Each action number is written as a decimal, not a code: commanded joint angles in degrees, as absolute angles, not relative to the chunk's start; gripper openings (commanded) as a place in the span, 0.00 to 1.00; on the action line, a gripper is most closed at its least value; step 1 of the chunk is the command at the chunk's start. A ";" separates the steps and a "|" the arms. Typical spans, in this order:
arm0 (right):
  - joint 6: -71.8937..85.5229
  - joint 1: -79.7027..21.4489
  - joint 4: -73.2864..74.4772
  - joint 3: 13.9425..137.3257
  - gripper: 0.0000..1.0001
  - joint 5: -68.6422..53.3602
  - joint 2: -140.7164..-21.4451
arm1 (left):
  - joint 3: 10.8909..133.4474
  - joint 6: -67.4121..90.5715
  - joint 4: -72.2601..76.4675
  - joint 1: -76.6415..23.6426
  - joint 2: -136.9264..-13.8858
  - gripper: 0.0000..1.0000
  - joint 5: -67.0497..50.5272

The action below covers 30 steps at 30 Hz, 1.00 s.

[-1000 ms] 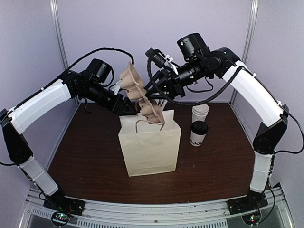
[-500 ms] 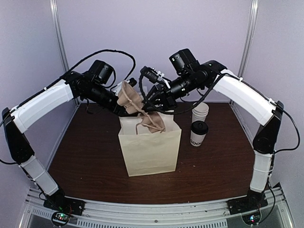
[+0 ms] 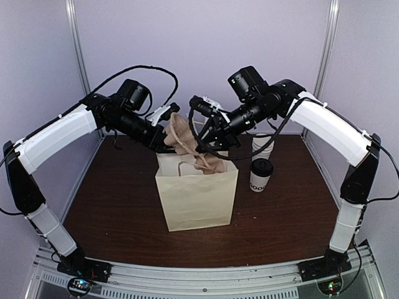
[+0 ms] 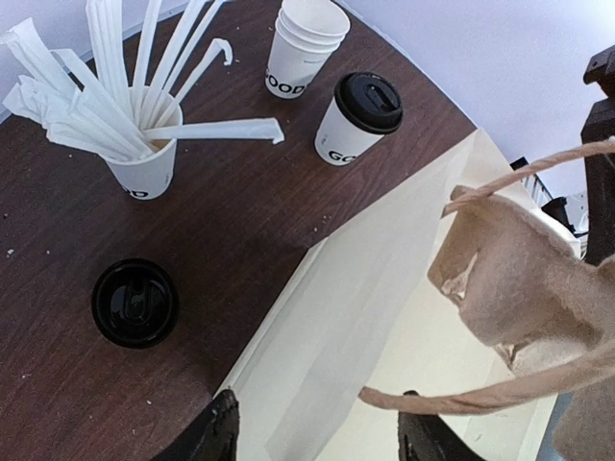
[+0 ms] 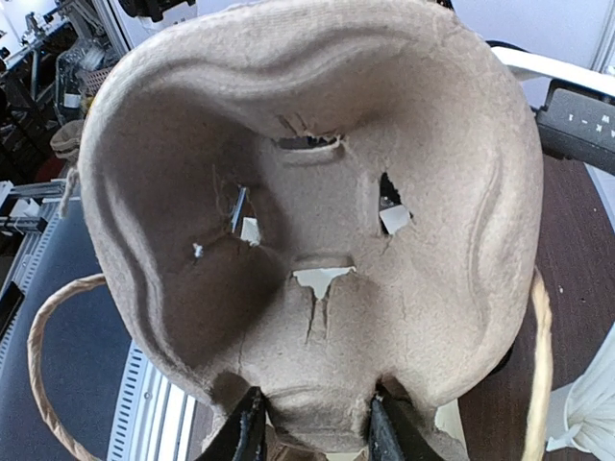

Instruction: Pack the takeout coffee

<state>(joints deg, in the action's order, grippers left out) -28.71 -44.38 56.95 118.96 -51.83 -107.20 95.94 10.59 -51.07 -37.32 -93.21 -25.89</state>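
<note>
Locate the bag (image 3: 196,199) at mid-surface (image 3: 118,218), upright, mouth open upward. Find the coffee (image 3: 260,174) near the bag's right side, apart from it, standing on the surface with lid on; treat its long axis as vertical.

Above the bag mouth, note the right hand (image 3: 211,132) clamped on the edge of the carrier (image 3: 186,138), with the carrier tilted and partly inside the bag. Confirm from the right wrist view by the fingers (image 5: 245,427) pinching the pulp rim.

At the bag's left rim, note the left hand (image 3: 163,144), moderately wide, astride the paper wall, gripping nothing visible.

Just behind the coffee, see the stack (image 3: 262,144) of lidless cups. Farther back, from the left wrist view, see the straw cup (image 4: 144,168) and a loose lid (image 4: 135,303).

Judge the right arm nearer: coffee below and right of the right hand, across the bag from the left hand. Expect to seat and release the carrier first, then approach the coffee square to its vertical axis. Beware of contact with the stack close behind.
</note>
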 commanded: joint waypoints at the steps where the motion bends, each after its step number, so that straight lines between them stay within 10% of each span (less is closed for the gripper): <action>1: -32.25 -45.26 63.24 119.04 0.35 -43.73 -104.57 | 95.11 10.48 -48.89 -36.85 -92.10 0.57 -25.92; 30: -30.00 -52.20 76.53 127.87 0.36 -19.19 -112.84 | 89.71 12.01 -42.12 -34.19 -81.45 0.62 -17.68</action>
<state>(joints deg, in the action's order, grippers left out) -31.92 -51.70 76.60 128.07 -24.64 -112.33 90.94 11.22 -45.01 -34.79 -82.02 -19.00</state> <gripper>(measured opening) 0.355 0.618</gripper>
